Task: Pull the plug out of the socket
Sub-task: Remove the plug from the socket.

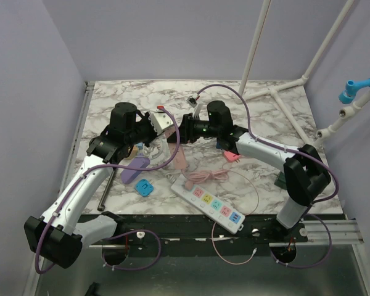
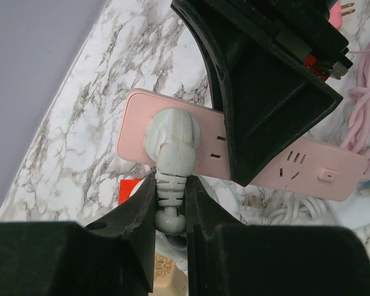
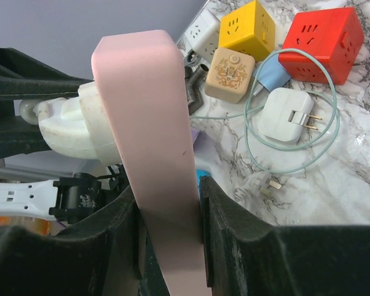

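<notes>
In the left wrist view, our left gripper (image 2: 171,197) is pinched tight on the ribbed neck of the white plug (image 2: 171,139). The plug's body sits flush on the face of the pink power strip (image 2: 142,132), near the strip's end.

In the right wrist view, our right gripper (image 3: 169,209) clamps that strip edge-on. The plug bulges from the strip's left face, and we see no gap between them.

In the top view, both grippers meet at the strip, above the marble table (image 1: 129,95).

We judge that both grips are made. The plug is still seated, so the pull itself remains to be done.
</notes>
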Available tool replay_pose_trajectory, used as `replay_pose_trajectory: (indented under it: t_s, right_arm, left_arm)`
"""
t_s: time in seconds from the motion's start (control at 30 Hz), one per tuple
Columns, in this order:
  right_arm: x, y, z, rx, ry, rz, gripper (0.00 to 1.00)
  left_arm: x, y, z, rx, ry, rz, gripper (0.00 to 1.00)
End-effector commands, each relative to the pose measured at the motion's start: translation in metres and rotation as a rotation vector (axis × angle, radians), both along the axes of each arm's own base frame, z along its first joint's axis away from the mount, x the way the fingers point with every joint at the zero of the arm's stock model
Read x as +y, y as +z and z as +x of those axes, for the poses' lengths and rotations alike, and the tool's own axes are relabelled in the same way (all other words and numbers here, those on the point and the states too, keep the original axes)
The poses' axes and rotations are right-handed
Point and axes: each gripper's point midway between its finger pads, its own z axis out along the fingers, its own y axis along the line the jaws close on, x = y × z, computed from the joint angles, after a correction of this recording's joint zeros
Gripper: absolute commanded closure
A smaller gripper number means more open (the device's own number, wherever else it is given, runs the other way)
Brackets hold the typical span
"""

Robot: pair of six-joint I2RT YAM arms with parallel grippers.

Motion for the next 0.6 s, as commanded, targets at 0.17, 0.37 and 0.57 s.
replay_pose_trajectory:
  t_s: [0.17, 0.37, 0.57]
  right_arm:
    - [-0.091, -0.117, 0.082, 0.256, -0.466, -0.298, 0.99]
    - [-0.107, -0.117, 0.086, 0.258, -0.498, -0.305, 0.99]
    - [-0.111, -0.108, 0.089, 0.225, -0.511, -0.303, 0.99]
  left_arm:
    - [-0.041, 0.086, -0.063, -0.137, -0.321, -0.195, 1.0]
    - [-0.038, 0.08, -0.069, -0.148, -0.347, -0.157, 1.0]
    - [-0.038, 0.069, -0.07, -0.14, -0.355, -0.138, 1.0]
